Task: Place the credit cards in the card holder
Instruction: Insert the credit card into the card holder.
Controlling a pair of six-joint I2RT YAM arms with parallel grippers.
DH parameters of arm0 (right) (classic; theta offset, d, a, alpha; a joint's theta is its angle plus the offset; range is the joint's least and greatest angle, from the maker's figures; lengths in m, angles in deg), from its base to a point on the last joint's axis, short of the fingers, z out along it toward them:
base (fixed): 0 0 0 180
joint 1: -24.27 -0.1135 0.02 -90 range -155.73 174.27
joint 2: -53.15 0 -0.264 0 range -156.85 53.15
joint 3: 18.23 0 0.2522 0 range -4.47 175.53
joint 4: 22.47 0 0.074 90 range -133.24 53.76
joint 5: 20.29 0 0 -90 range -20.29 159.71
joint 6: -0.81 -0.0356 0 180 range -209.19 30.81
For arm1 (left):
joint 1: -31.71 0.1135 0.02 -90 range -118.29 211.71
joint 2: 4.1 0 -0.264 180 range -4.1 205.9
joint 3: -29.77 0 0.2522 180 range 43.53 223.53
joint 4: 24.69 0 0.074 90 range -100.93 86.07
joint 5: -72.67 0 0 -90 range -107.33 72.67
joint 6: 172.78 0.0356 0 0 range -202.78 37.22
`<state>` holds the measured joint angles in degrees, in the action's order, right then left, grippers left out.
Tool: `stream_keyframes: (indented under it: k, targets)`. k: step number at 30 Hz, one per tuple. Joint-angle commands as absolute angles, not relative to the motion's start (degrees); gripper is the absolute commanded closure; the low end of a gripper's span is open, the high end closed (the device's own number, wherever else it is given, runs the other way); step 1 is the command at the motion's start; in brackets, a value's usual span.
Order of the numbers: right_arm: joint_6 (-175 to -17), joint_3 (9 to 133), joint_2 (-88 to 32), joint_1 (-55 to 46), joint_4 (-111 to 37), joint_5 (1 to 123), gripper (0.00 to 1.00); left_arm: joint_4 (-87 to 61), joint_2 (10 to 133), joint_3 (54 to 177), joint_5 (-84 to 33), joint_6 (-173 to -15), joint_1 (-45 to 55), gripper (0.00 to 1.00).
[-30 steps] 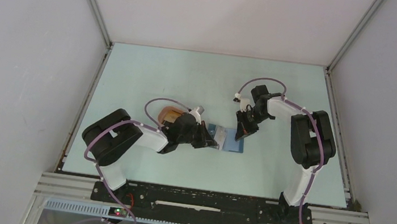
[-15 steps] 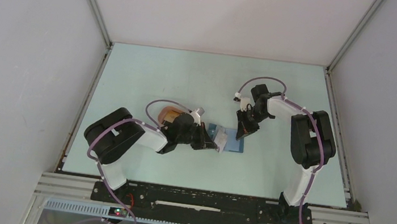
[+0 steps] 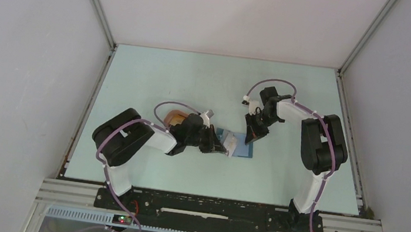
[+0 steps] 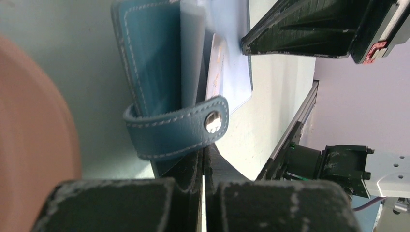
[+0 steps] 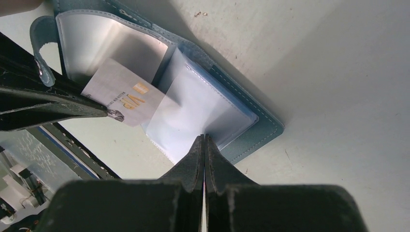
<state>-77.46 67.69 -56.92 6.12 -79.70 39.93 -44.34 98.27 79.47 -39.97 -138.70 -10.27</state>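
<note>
The blue card holder lies open on the table, its clear sleeves facing up. A whitish credit card sits partly inside one sleeve. My left gripper is shut, and its tips touch the card's outer edge beneath the holder's snap strap. My right gripper is shut too, its tips resting on the sleeve at the holder's right half. No other credit cards can be made out.
The salmon-pink tray sits just left of the holder, partly under my left arm. Grey walls close off the table's far and side edges.
The left arm has edged slightly right toward the holder, its elbow swinging right. The right arm and the holder have stayed put.
</note>
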Motion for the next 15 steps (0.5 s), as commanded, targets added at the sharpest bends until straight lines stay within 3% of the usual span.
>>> stream_keyframes:
  k: [1,15]
  targets:
    - [-75.75,69.3,-57.51,5.71,-79.82,41.78,1.0,-39.16,99.75,83.5,-36.94,-136.67,-10.12,1.0]
    - [-75.7,69.48,-57.43,5.09,-79.95,42.03,0.99,-34.37,102.9,88.32,-34.93,-137.45,-10.06,1.0]
